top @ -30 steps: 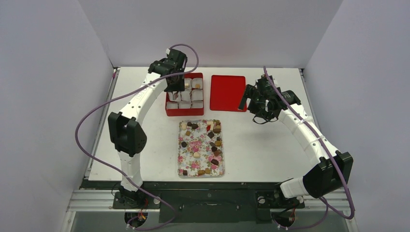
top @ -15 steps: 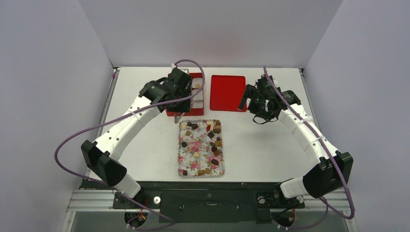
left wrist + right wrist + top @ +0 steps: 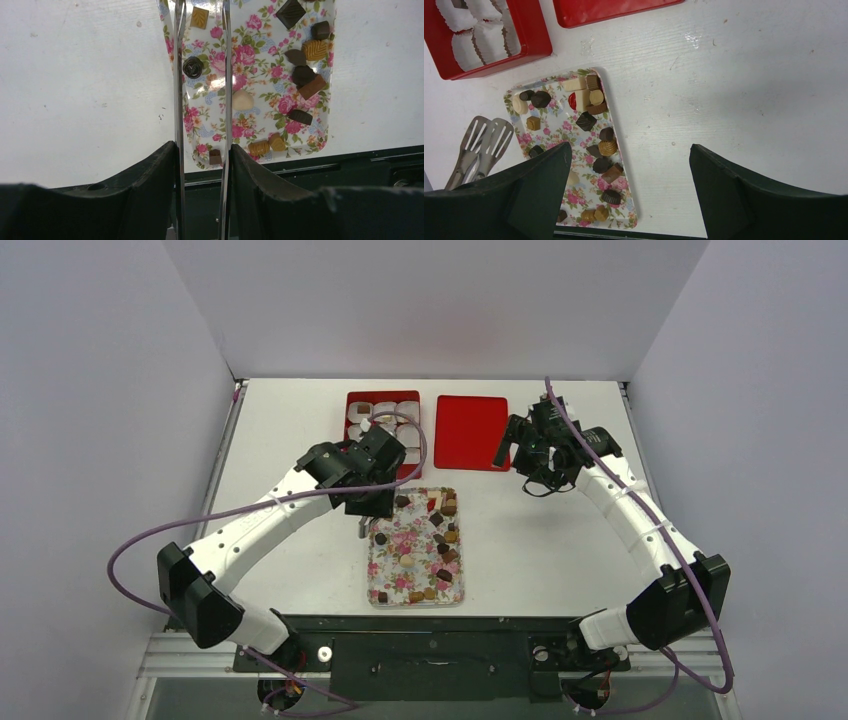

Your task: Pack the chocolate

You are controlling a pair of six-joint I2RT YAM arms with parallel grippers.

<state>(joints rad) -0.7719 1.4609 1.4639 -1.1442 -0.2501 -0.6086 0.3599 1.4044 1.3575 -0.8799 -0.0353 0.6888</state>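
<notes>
The chocolate (image 3: 440,530), several small dark, tan and cream pieces, lies scattered on the floral tray (image 3: 395,575). My left gripper (image 3: 365,508) is shut on metal tongs (image 3: 361,532) over the tray's far left corner. In the left wrist view the left gripper (image 3: 202,155) holds the two tong blades (image 3: 178,75) apart, with a round dark chocolate (image 3: 192,66) showing between them. My right gripper (image 3: 520,455) is open and empty above the table right of the tray; in its wrist view the right gripper (image 3: 630,155) looks down on the chocolate (image 3: 586,121) and the tongs (image 3: 484,142).
A red box (image 3: 349,430) with white paper cups stands behind the tray. A flat red lid (image 3: 470,430) lies to its right. The right wrist view also shows the red box (image 3: 531,30) and the lid (image 3: 609,10). The table's near edge runs just below the tray.
My left arm has swung with the tongs from over the red box toward the near side, to the tray's far left corner. The right arm has not moved.
</notes>
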